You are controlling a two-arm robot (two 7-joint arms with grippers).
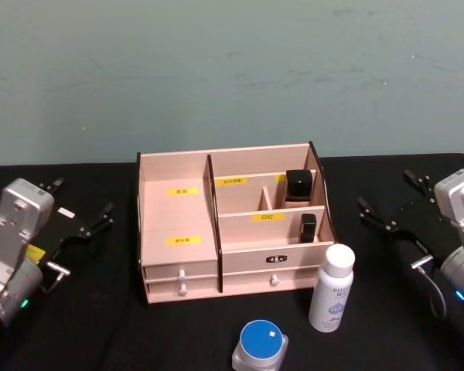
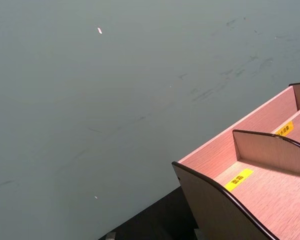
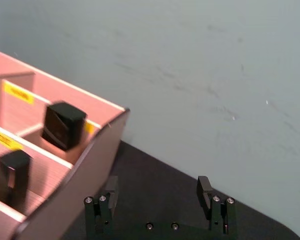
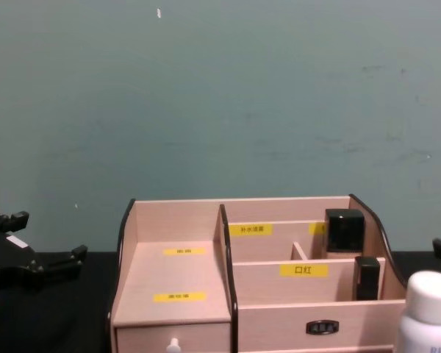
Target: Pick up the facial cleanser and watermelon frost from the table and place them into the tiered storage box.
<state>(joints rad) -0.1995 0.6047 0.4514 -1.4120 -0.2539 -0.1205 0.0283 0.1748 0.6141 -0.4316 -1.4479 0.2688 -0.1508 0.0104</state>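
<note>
Task status: not started, judged from the present layout. The white bottle (image 1: 331, 290) and the blue-lidded jar (image 1: 261, 345), taken to be the facial cleanser and the watermelon frost (which is which cannot be read), both stand on the counter (image 1: 100, 325). The bottle is just in front of the right front corner of the tiered storage box (image 1: 178, 224), and the jar is nearer the robot, left of the bottle. Both picks and both placements remain. The left hand (image 1: 81, 209) hovers left of the box with fingers spread wide and holds nothing. The right hand (image 1: 393, 202) hovers right of the box, also wide and empty. The head view supplies the positions of both items relative to the box. The chest view adds the stepped tiers seen from the front. The right wrist view gives the finger spacing close up and two black containers (image 3: 64, 125) in the right compartments. The left wrist view gives the bare left compartments and their yellow labels (image 2: 238, 179).
</note>
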